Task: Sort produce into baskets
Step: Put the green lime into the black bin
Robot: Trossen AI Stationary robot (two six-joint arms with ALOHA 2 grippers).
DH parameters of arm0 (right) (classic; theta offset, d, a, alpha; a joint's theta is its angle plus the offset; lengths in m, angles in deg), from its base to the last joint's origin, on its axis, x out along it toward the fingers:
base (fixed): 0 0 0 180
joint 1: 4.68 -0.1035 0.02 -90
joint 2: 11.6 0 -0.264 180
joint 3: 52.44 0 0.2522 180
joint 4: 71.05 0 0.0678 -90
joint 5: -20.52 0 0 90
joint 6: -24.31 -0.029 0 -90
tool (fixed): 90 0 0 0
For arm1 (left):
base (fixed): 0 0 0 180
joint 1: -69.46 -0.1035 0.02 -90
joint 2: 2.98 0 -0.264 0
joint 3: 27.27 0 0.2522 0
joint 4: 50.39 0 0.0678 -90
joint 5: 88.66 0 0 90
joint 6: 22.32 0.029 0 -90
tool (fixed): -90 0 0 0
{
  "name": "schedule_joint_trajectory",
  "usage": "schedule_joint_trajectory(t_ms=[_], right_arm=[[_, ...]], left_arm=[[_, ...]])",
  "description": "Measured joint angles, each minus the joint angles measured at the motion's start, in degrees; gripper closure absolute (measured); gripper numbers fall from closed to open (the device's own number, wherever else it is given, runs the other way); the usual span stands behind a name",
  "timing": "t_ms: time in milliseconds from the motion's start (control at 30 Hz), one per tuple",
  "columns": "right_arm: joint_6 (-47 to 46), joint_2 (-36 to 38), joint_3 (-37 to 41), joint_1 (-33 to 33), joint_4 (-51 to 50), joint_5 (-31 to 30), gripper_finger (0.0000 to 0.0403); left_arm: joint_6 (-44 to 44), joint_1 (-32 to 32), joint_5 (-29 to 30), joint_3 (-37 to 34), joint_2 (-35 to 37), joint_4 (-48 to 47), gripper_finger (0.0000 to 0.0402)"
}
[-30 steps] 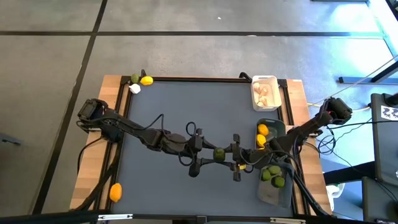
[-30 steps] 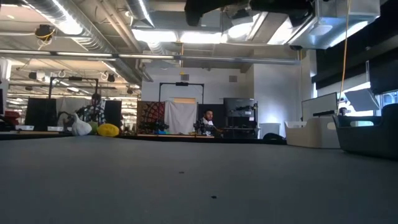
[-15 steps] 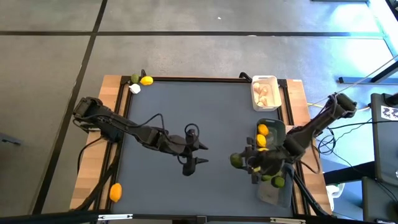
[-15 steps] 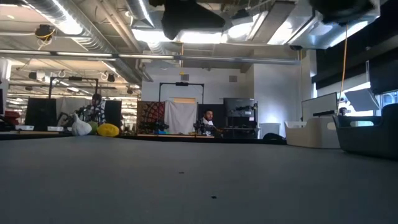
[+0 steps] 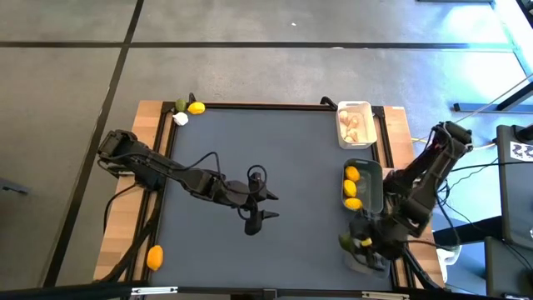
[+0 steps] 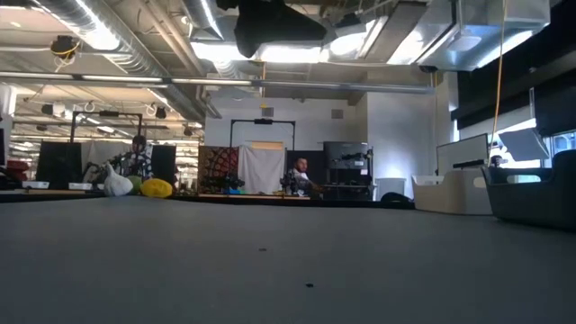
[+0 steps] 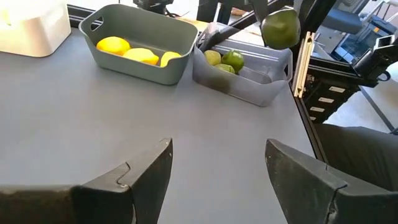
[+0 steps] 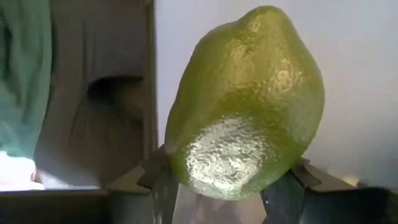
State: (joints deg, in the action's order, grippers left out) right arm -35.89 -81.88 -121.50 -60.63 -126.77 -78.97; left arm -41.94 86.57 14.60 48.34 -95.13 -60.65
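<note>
My right gripper (image 5: pixel 354 242) is shut on a green lime (image 8: pixel 249 106) and holds it in the air at the translucent grey basket (image 7: pixel 249 74), which has limes (image 7: pixel 225 59) in it. Beside that stands the dark grey-green basket (image 5: pixel 372 185) with lemons (image 7: pixel 127 50), and farther off the white basket (image 5: pixel 354 123) with garlic. My left gripper (image 5: pixel 268 206) hovers open at the table's middle with nothing between its fingers (image 7: pixel 155 171). Loose produce lies at the far left corner: a lime (image 5: pixel 180 105), a lemon (image 5: pixel 196 107) and a garlic bulb (image 5: pixel 181 118). My right gripper pinches the lime between its two fingers, one pad (image 8: pixel 158 180) on each of two opposite sides. The fingers slant downward onto it. The lime (image 7: pixel 281 28) is lifted clear and hangs over the translucent basket.
Another lemon (image 5: pixel 155 257) lies on the wooden border at the near left. The right arm covers most of the translucent basket in the high view. The dark mat (image 5: pixel 275 142) between the loose produce and the baskets is bare.
My right gripper has carried the lime from the table's middle, where it stood close in front of my left gripper, toward the right and near edges, to the translucent basket. It has tipped downward and rolled on the way. The lime has stayed clear of the table.
</note>
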Motion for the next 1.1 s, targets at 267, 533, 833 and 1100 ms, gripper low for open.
schedule_joint_trajectory(t_ms=[267, 533, 833, 1100], right_arm=[[-16.78, -0.06, 4.36, -8.08, -0.16, -0.37, 0.0224], [-24.89, -0.07, 10.48, -10.94, 1.84, 1.65, 0.0223], [-24.85, -0.11, 16.18, -10.83, 6.43, 6.14, 0.0223], [-28.60, -0.11, 18.32, -10.81, 8.06, 7.27, 0.0223]], left_arm=[[0.04, 0.00, 0.02, 0.00, 0.04, 0.07, 0.0150], [0.04, 0.00, 0.02, 0.00, 0.04, 0.09, 0.0150], [0.07, 0.00, 0.04, 0.02, 0.04, 0.09, 0.0150], [-0.02, 0.00, 0.04, 0.02, 0.04, 0.09, 0.0150]])
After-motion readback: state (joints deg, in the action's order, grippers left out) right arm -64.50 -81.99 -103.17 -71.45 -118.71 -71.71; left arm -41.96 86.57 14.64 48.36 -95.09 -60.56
